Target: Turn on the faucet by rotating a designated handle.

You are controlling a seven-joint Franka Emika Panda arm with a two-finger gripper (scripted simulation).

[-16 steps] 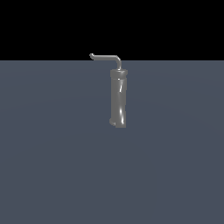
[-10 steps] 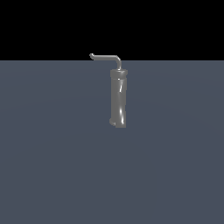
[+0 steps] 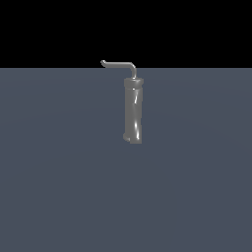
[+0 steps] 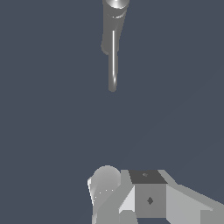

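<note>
The faucet (image 3: 133, 109) is a tall glossy grey column, slightly wavy, standing on the flat grey floor. The handle (image 3: 120, 64) is a thin bent rod at its top, reaching toward the exterior view's left and ending in a small hooked tip. The wrist view shows the column (image 4: 114, 15) from above, with the handle (image 4: 113, 61) as a thin bright rod pointing toward my gripper. My gripper (image 4: 131, 192) is partly in view, well apart from the handle's tip, touching nothing. Its jaws are too cropped to read. The arm does not show in the exterior view.
A plain dark grey floor (image 3: 59, 187) surrounds the faucet, with a black background behind it.
</note>
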